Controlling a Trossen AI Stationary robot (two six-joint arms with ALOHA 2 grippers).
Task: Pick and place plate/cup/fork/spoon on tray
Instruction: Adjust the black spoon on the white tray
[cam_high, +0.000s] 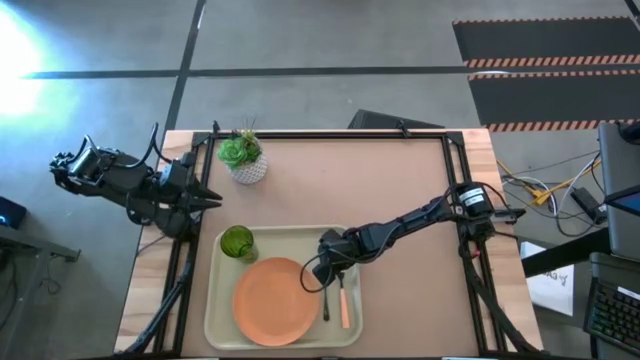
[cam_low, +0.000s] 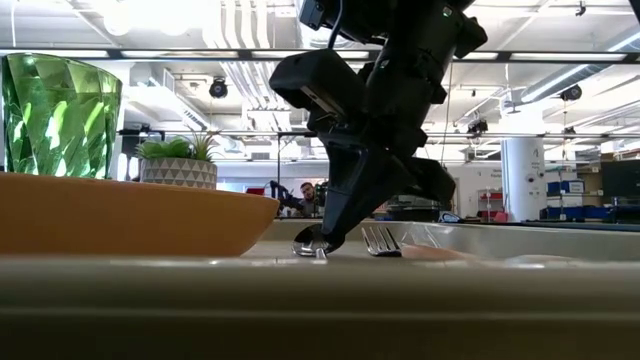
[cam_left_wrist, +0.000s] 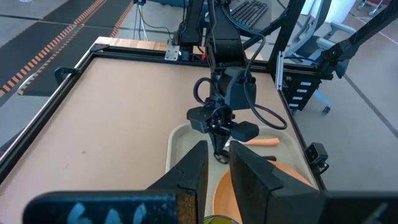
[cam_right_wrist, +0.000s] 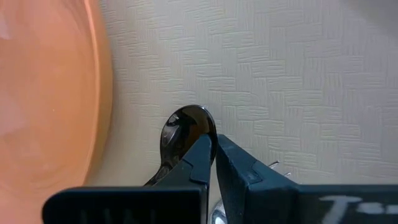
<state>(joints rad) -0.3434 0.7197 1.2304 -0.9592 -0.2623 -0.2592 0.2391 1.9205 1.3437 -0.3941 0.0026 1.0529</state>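
Note:
On the cream tray (cam_high: 290, 240) lie the orange plate (cam_high: 274, 300), the green cup (cam_high: 237, 242), the pink-handled fork (cam_high: 343, 302) and the dark spoon (cam_high: 325, 298). The spoon lies between plate and fork, its bowl (cam_right_wrist: 186, 127) toward the far edge. My right gripper (cam_high: 323, 274) slants down over the tray, shut, tips at the spoon's bowl end. My left gripper (cam_high: 212, 200) hangs above the table's left edge, slightly open with nothing between its fingers. My right gripper's shut fingertips (cam_right_wrist: 202, 149) meet the spoon at the side rim of the bowl, coming down at a slant from the table's right. The fingers cover the place of contact. The spoon's bowl (cam_low: 308, 247) rests on the tray floor.
A white pot with a green plant (cam_high: 243, 157) stands on the brown table surface beyond the tray's far left corner. The fork's tines (cam_low: 380, 240) lie just beside the right gripper's tips. The plate's rim (cam_right_wrist: 102, 93) runs close along the spoon's other side.

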